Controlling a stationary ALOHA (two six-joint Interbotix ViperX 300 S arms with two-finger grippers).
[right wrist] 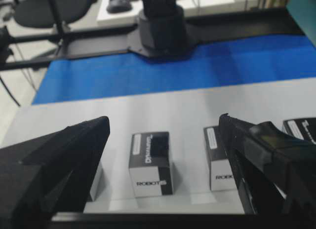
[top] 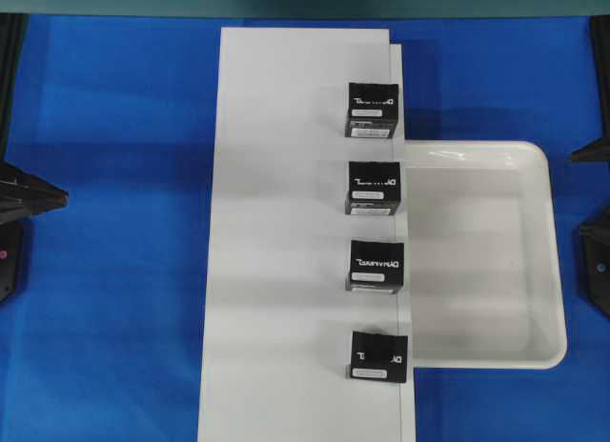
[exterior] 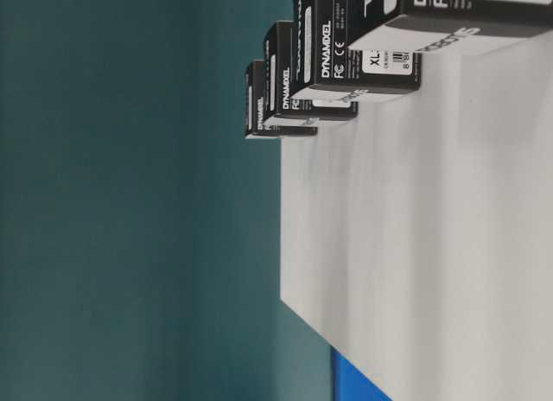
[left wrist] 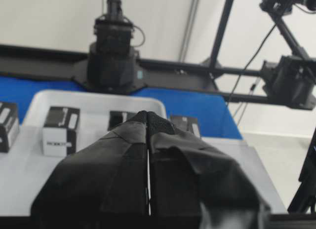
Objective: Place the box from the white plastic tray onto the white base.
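Your job looks finished: the box (top: pixel 378 355) with only a faint mark on top stands on the white base (top: pixel 276 251) at the near end of the row, just beside the white plastic tray (top: pixel 558 271), with the three logo boxes (top: pixel 376 266) lined up farther along. The tray holds nothing you can see, so nothing seems left to move. Your right gripper (right wrist: pixel 163 140) hangs with jaws spread wide and nothing between them, while your left gripper (left wrist: pixel 148 121) has its fingers pressed together on nothing.
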